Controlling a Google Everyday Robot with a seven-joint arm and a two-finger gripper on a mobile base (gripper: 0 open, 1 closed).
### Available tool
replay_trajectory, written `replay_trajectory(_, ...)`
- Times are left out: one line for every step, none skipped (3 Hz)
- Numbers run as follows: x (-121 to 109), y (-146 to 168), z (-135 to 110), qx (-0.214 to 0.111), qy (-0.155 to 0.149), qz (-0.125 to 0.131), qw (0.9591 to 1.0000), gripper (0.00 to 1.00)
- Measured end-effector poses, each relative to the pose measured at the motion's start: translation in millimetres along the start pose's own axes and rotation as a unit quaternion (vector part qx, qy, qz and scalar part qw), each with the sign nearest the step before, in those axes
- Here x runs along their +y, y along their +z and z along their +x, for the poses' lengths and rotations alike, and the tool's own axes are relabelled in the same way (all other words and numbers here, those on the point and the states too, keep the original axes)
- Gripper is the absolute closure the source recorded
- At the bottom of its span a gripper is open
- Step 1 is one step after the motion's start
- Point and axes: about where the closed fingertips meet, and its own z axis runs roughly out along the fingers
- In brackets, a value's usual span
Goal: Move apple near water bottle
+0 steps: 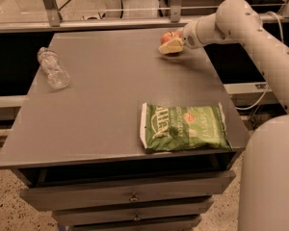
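Observation:
The small red-orange apple (pixel 169 35) sits at the far right of the grey table top (pixel 115 95). My gripper (pixel 171 46) is right at the apple, on its near side, touching or almost touching it and hiding its lower part. The clear crinkled water bottle (pixel 53 67) lies on its side near the table's far left edge, well away from the apple and the gripper.
A green chip bag (pixel 184 127) lies flat at the table's near right corner. My white arm (pixel 241 20) reaches in from the right over the table's right edge. Drawers (pixel 130 196) sit below the front edge. A metal rail (pixel 111 8) runs behind the table.

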Motion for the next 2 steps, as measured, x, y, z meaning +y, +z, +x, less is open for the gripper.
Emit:
replay_trajectory(2.9,-1.6,-3.0,-0.009,0.001,-0.009,0.9999,0.58)
replay_trajectory(28.6,-10.9,-21.5,-0.031,-0.016,-0.047,0.9983,0.82)
